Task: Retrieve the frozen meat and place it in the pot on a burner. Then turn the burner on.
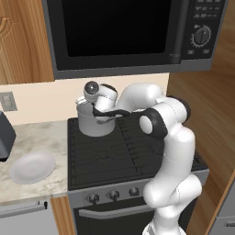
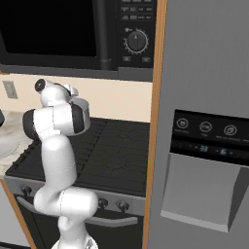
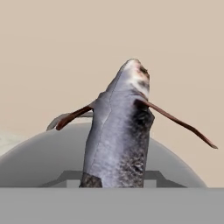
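The frozen meat [image 3: 120, 135] is a grey, fish-like piece with thin reddish fins. It stands upright between my jaws in the hand view, with the grey rim of the pot [image 3: 39, 157] just below it. From the left base view, the pot [image 1: 92, 124] stands on the back left burner [image 1: 98, 137] of the black cooktop. My gripper [image 1: 104, 115] hangs over the pot's right rim, shut on the meat. The wall lies behind it.
A black microwave [image 1: 128, 32] hangs low above the cooktop. A white plate [image 1: 32, 167] lies on the counter to the left, beside a dark appliance [image 1: 4, 135]. Stove knobs [image 1: 113, 195] line the front. A grey fridge [image 2: 204, 146] stands on the right.
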{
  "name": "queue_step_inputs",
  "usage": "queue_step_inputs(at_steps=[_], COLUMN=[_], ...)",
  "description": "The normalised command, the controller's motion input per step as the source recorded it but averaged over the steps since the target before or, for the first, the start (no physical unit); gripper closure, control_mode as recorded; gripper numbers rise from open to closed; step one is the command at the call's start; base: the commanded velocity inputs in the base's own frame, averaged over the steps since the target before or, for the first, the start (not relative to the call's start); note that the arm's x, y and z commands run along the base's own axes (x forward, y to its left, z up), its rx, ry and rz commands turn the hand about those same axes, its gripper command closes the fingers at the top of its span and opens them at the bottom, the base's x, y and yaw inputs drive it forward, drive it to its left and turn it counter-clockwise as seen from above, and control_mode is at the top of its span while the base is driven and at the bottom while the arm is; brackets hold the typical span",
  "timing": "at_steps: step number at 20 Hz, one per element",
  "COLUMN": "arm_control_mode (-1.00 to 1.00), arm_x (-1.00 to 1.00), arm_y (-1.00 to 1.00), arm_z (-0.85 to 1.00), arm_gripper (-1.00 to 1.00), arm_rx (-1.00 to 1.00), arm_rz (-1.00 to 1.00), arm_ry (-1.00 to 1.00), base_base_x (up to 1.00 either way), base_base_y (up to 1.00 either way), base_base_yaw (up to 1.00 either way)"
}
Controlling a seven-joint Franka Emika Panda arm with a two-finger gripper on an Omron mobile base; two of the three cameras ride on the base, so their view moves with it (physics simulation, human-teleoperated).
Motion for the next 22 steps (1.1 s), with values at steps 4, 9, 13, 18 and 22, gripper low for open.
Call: queue_step_inputs(at_steps=[4, 9, 13, 18, 22], arm_control_mode=[-1.0, -1.0, -1.0, -1.0, -1.0], arm_x=[0.09, 0.06, 0.1, 0.14, 0.17], arm_y=[0.0, 0.0, 0.0, 0.0, 0.02], arm_z=[-0.14, -0.17, -0.17, -0.23, -0.28], arm_gripper=[1.0, 1.0, 1.0, 1.0, 1.0], arm_rx=[0.0, 0.0, 0.0, 0.0, 0.0], arm_rz=[0.0, 0.0, 0.0, 0.0, 0.0], arm_ry=[0.0, 0.0, 0.0, 0.0, 0.0], base_base_x=[0.0, 0.0, 0.0, 0.0, 0.0], base_base_y=[0.0, 0.0, 0.0, 0.0, 0.0], base_base_yaw=[0.0, 0.0, 0.0, 0.0, 0.0])
